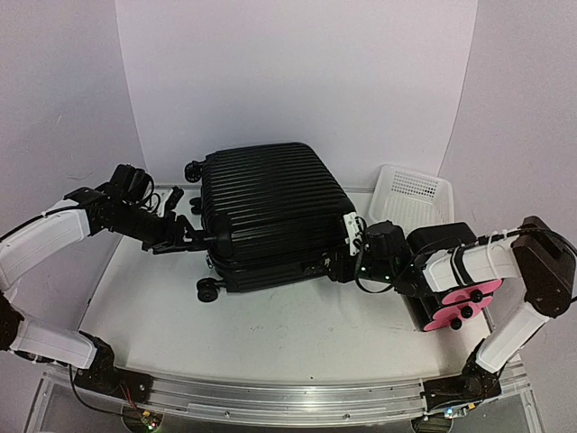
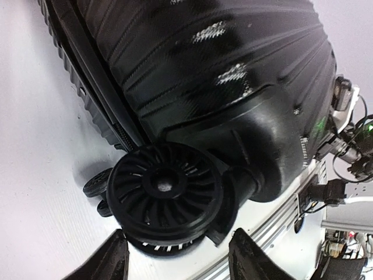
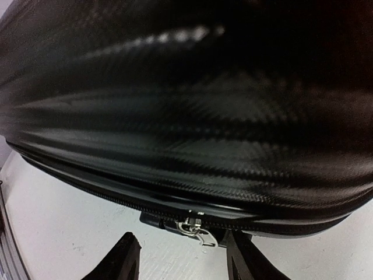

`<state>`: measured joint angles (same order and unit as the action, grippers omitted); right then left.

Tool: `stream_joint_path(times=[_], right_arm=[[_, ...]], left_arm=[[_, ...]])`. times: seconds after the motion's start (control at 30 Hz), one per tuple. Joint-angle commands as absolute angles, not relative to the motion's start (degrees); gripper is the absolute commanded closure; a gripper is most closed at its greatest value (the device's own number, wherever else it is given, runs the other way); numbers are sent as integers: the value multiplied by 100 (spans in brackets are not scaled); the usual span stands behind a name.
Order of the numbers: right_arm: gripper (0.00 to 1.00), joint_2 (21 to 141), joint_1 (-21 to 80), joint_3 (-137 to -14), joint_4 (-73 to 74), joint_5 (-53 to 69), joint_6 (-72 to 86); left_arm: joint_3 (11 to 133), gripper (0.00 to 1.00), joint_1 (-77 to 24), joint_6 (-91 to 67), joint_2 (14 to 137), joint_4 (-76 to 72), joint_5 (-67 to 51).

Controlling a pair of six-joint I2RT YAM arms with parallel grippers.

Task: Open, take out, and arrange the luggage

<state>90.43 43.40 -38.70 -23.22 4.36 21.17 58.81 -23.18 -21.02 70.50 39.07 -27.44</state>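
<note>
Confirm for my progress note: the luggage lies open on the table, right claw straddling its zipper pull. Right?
No: the luggage is closed; the right wrist view shows its zipper shut along the seam. It does lie on the table, with the right claw straddling the zipper pull.

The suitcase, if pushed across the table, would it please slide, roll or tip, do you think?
Lying flat on its broad side, the suitcase would probably slide, not tip. Its ribbed shell looks stiff, and glossy, so possibly slippery.
</note>
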Motion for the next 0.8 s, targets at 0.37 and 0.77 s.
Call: stream_joint_path(times=[0.37, 0.77], right_arm=[[67, 9297, 4325, -3870, -3373, 617, 2484], [89, 9461, 4324, -3910, -3513, 23, 3034]], left_arm=[[6163, 88, -2285, -2013, 6759, 3568, -3054], [6104, 88, -2286, -2035, 6660, 3569, -3089]])
